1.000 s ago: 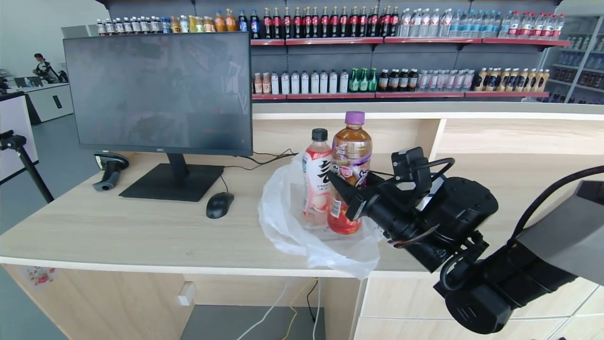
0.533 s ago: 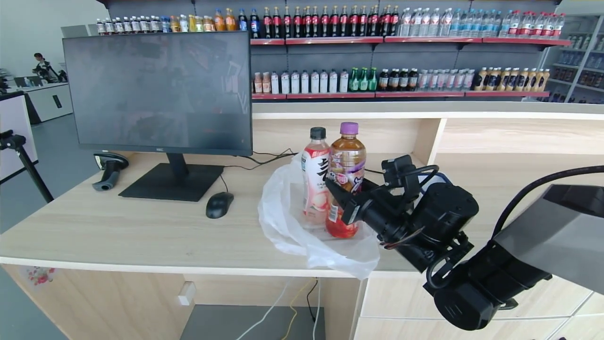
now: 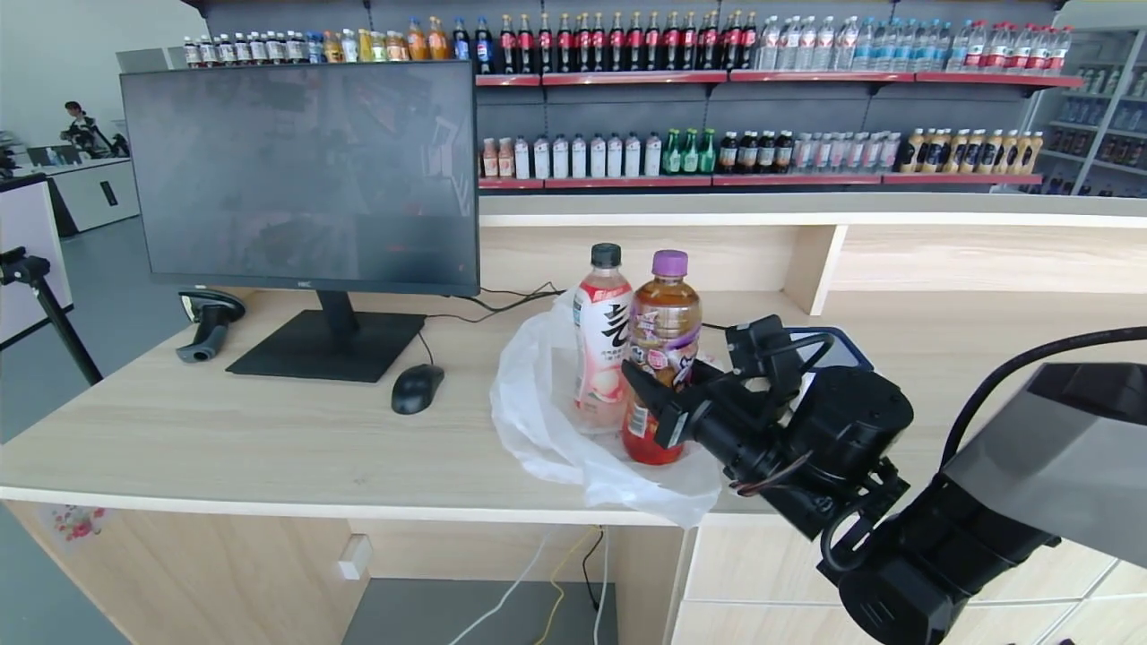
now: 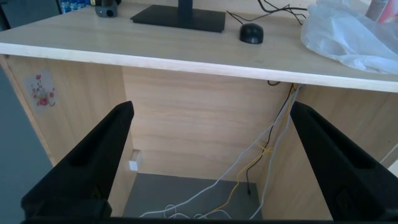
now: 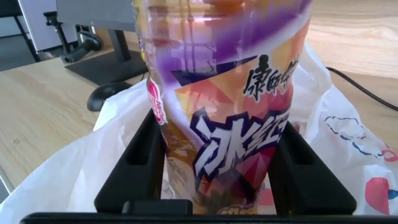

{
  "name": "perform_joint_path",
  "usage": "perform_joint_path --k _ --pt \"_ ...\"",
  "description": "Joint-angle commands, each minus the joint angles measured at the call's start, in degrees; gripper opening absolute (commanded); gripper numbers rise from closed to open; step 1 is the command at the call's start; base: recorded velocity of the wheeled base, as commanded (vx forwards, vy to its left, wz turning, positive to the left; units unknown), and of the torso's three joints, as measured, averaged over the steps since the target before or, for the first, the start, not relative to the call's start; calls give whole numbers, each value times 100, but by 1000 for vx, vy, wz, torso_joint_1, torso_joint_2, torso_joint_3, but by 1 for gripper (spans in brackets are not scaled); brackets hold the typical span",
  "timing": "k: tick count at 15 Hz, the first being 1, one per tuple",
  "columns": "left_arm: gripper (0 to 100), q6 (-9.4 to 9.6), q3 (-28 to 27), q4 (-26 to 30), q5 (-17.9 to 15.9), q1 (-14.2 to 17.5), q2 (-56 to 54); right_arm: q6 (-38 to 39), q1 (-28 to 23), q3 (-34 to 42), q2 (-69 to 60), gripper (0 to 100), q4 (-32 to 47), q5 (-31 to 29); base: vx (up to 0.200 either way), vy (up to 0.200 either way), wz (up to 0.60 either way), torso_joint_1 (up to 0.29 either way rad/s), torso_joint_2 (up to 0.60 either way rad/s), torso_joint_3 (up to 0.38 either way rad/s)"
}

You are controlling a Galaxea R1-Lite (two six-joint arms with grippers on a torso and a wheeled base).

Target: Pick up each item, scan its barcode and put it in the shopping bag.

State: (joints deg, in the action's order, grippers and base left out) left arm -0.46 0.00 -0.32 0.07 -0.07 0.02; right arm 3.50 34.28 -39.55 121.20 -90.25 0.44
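Right gripper (image 3: 661,396) clenched on the tea bottle (image 3: 664,315) at its labelled middle; bottle upright in the plastic bag (image 3: 543,428), just beside a pink bottle (image 3: 601,345). Full, probably heavy; glossy label may slip, so grip mid-body.

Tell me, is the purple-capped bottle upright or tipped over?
Upright: the purple-capped bottle stands vertical, top upward, clamped in the right gripper.
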Motion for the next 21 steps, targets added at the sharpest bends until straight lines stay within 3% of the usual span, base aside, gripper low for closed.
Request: perform_joint_path --k 1,13,14,20,21 --pt "100 2 0 -3 1 -1 -2 2 9 52 -9 0 25 0 0 0 0 0 0 0" --pt "100 20 0 -3 -7 -1 -2 125 17 219 -35 0 25 0 0 0 0 0 0 0" --pt "100 20 0 -3 1 -1 -2 134 17 219 -44 100 25 -9 0 0 0 0 0 0" --pt "100 11 0 14 -7 -1 -2 134 123 1019 -808 100 25 -9 0 0 0 0 0 0" --pt "100 2 0 14 1 -1 -2 134 114 1687 -1828 100 25 -9 0 0 0 0 0 0"
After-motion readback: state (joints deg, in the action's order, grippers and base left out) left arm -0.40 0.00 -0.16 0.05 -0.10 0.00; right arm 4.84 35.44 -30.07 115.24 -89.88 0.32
